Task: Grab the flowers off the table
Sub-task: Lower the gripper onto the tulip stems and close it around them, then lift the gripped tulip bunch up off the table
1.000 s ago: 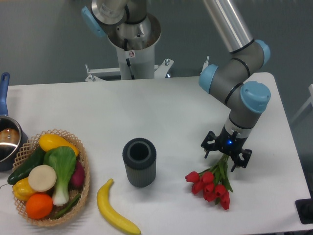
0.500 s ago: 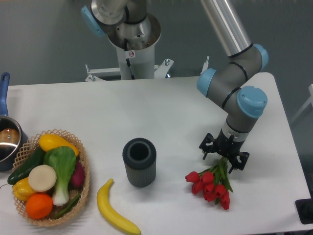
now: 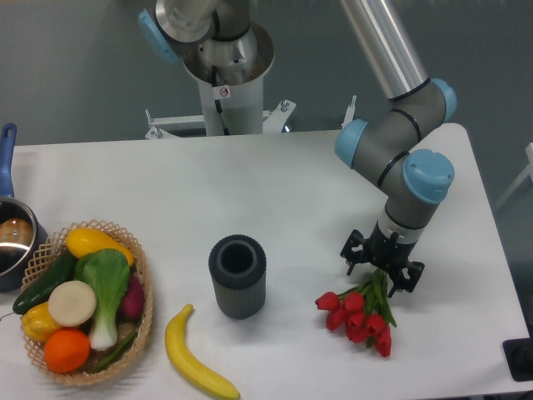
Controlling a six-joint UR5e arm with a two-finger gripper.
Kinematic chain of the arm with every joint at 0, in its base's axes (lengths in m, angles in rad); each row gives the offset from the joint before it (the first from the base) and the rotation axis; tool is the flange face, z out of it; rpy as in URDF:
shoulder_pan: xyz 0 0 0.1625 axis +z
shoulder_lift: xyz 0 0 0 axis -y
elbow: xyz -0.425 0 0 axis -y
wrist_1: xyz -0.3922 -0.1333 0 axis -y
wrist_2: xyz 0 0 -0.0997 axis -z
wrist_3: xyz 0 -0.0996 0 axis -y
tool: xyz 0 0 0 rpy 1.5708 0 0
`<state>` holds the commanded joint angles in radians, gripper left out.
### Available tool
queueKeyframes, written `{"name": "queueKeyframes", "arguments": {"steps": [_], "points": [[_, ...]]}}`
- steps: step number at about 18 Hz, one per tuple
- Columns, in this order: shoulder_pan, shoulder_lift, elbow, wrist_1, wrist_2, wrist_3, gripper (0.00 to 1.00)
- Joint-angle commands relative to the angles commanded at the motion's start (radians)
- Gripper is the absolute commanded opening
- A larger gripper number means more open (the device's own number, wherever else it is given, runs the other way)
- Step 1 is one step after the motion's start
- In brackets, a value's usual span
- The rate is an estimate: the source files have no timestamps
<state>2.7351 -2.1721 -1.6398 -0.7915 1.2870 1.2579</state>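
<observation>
The flowers (image 3: 358,317), red tulips with green stems, lie on the white table (image 3: 275,192) at the front right. Their heads point toward the front edge and their stems run up under my gripper (image 3: 382,267). The gripper hangs low over the stem ends. Its black fingers (image 3: 353,249) stand spread on either side of the stems, so it is open. I cannot tell whether the fingers touch the stems. The upper part of the stems is hidden by the gripper.
A dark grey ribbed cylinder cup (image 3: 237,275) stands left of the flowers. A banana (image 3: 193,354) lies at the front. A wicker basket (image 3: 141,287) of vegetables and a pot (image 3: 12,237) stand at the left. The robot base (image 3: 223,75) is at the back.
The gripper and wrist have lowered slightly over the stems. The flowers have not moved.
</observation>
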Motion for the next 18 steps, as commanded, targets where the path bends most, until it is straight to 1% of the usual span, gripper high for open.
{"name": "queueKeyframes", "arguments": {"steps": [3, 4, 8, 9, 10, 13, 15, 17, 18], "points": [[0.0, 0.003, 0.0, 0.0, -0.002, 0.0, 0.43], [0.0, 0.005, 0.0, 0.0, -0.002, -0.003, 0.34], [0.0, 0.015, 0.002, 0.0, -0.002, -0.003, 0.33], [0.002, 0.02, 0.003, -0.002, -0.002, -0.009, 0.24], [0.002, 0.024, 0.006, -0.002, -0.003, -0.009, 0.22], [0.003, 0.029, 0.006, -0.002, -0.003, -0.009, 0.22], [0.006, 0.046, 0.018, -0.002, -0.006, -0.009, 0.22], [0.008, 0.072, 0.043, -0.002, -0.012, -0.012, 0.22], [0.012, 0.116, 0.055, -0.003, -0.065, -0.052, 0.22]]}}
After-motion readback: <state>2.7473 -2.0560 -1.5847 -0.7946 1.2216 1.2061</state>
